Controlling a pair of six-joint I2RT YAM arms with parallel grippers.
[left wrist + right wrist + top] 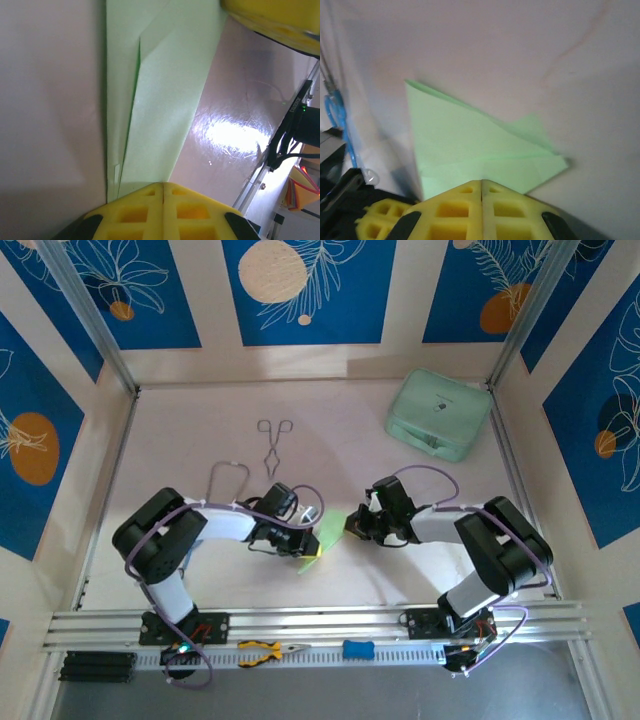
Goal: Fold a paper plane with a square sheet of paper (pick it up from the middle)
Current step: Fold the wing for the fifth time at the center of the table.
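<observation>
One paper plane (325, 533), folded light-green, lies mid-tabletop toward the near edge, between two grippers. Left gripper (163, 186) has its pads together, clamped on the paper's end. Right gripper (481, 182) is clamped on it too. One tongs (275, 445) lies farther back. One mint case (438, 415) sits in the far-right corner.

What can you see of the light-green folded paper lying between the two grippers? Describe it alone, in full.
The folded paper is thin, matt, light green and unmarked. It is folded into a long pointed wedge of overlapping layers with straight diagonal creases. It lies roughly flat on the pale table, near the front, between the arms. The shut left gripper meets one end, the shut right gripper the opposite side; whether they pinch or press it cannot be told.
</observation>
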